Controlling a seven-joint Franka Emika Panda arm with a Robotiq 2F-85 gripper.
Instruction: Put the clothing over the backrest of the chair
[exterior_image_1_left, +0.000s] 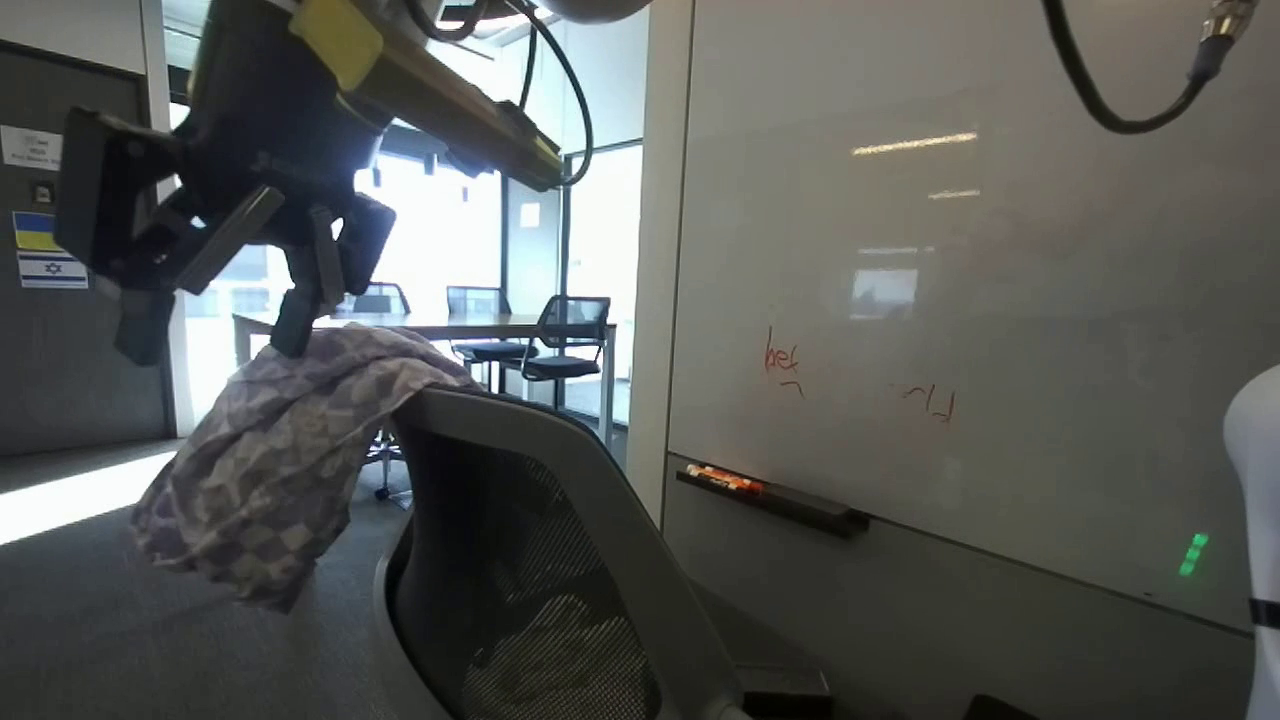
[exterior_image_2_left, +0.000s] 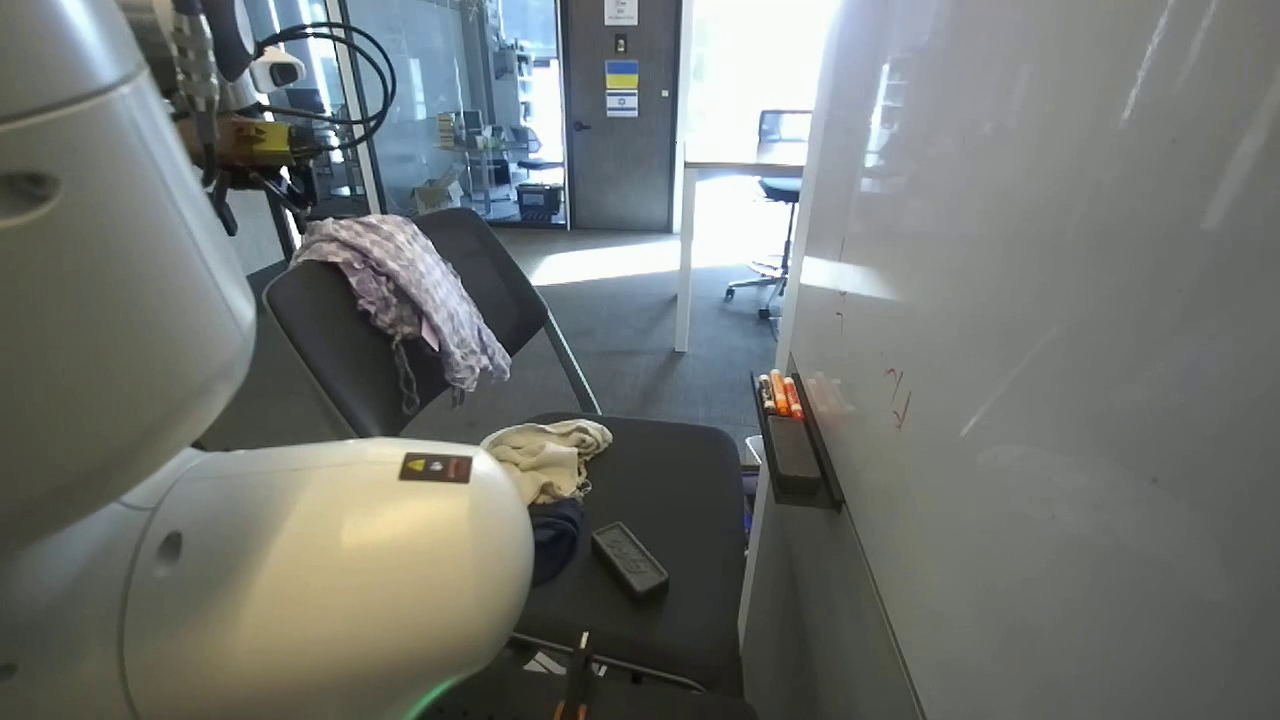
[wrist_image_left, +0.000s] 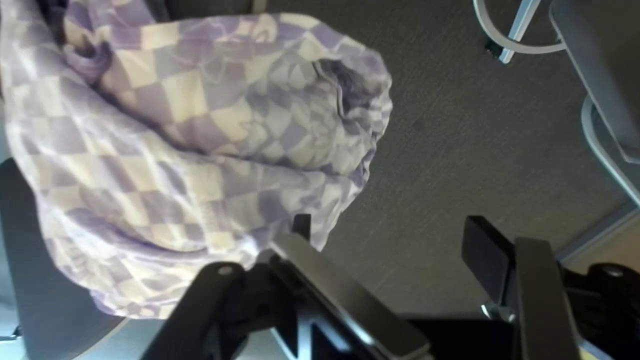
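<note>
Purple-checked cloth (exterior_image_2_left: 415, 290) draped the backrest (exterior_image_1_left: 505, 510), the gripper (wrist_image_left: 388, 223) spread and empty near it; release seemed done, and the next move called for lifting clear, perhaps toward the cream garment (exterior_image_2_left: 546, 455) on the seat (exterior_image_2_left: 685, 485).

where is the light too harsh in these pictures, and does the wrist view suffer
In an exterior view, the window behind the gripper is blown out white; in both exterior views the whiteboard carries reflections and sunlight bleaches a strip of floor; in the wrist view the patterned garment shows its checks clearly, despite bright patches.
</note>
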